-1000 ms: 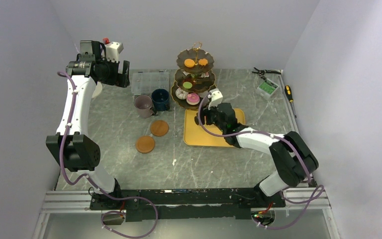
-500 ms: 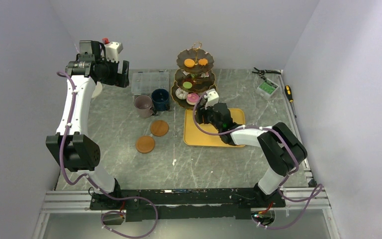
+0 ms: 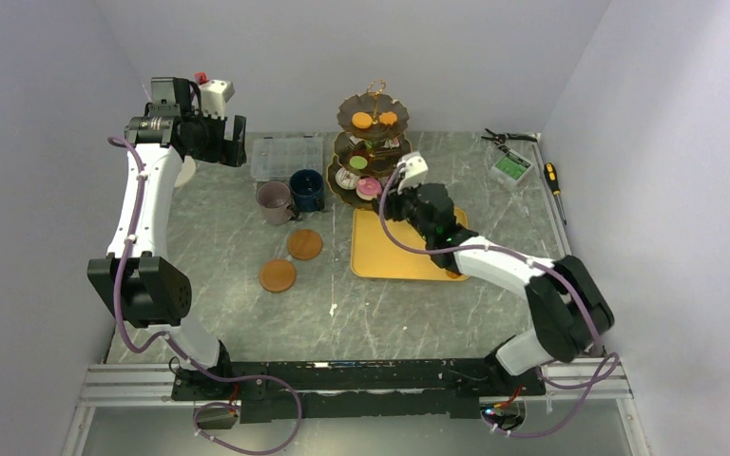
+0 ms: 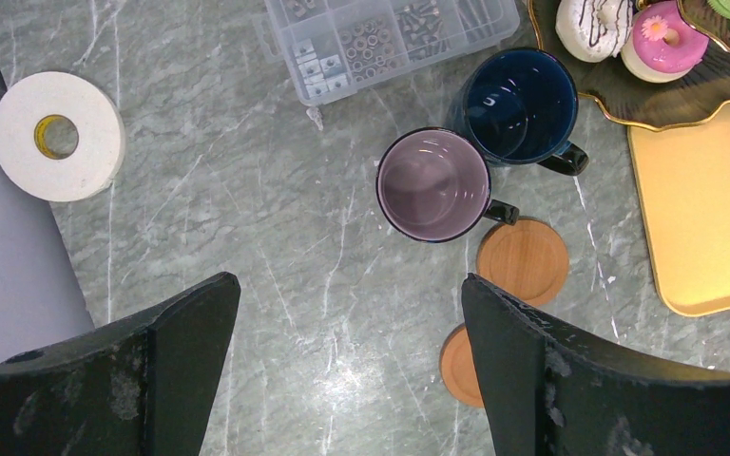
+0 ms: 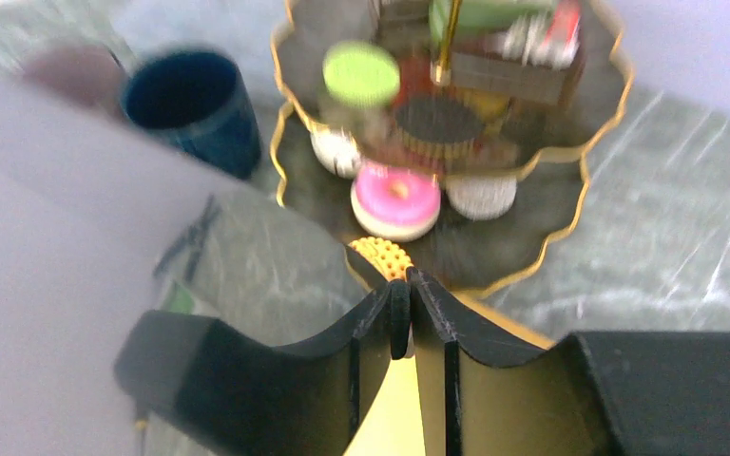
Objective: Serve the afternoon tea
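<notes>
Pink donut is lying just past my treat-holding right gripper; I'm risking bumping the far-edge stand; left gripper is hanging spread.

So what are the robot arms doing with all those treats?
The right gripper, holding a treat, is over the yellow tray, pointing at the bottom tier of the three-tier stand, near a pink donut. The left gripper hangs open high above the mauve mug and navy mug. Both mugs are empty and stand beside the two coasters, not on them.
</notes>
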### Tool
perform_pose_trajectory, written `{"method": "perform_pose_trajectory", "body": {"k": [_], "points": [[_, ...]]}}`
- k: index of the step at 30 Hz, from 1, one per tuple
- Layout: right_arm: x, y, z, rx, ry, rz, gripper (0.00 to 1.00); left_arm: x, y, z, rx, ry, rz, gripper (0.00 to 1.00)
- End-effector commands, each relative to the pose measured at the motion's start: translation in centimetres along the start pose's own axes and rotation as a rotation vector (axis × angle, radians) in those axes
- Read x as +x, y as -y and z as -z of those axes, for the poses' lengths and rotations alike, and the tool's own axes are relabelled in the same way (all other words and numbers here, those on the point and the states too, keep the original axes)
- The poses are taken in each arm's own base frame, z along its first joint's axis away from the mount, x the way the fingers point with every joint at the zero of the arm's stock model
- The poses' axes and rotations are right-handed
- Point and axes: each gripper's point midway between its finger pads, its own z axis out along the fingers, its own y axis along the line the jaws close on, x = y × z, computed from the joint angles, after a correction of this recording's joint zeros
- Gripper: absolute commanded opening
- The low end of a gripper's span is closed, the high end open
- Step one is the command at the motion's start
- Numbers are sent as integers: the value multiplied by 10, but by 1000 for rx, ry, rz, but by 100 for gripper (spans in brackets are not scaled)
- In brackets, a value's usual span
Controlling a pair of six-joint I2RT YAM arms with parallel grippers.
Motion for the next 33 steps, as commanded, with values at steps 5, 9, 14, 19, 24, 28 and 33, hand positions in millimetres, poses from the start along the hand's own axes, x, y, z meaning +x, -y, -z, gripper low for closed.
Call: {"method": "perform_pose_trajectory", "body": {"k": [5,9,14,19,24,28,33], "points": [[-192,-10,51,-65,393,20,32,-11,-2,8,-8,46,-5,93],[-244,-6,65,-64,488,51,32,-12,-1,10,-7,51,-7,93],[-270,8,47,-25,512,73,32,-12,-1,12,-6,54,-4,93],[-275,11,28,-33,507,83,33,-13,-2,14,-11,59,-8,93],[-270,14,15,-30,482,81,35,-13,-1,14,-7,59,-4,93],[-262,17,8,-24,460,80,39,-13,-2,13,-9,59,-4,93],[-256,23,1,-11,446,73,44,-13,-2,13,-6,60,-1,93]]}}
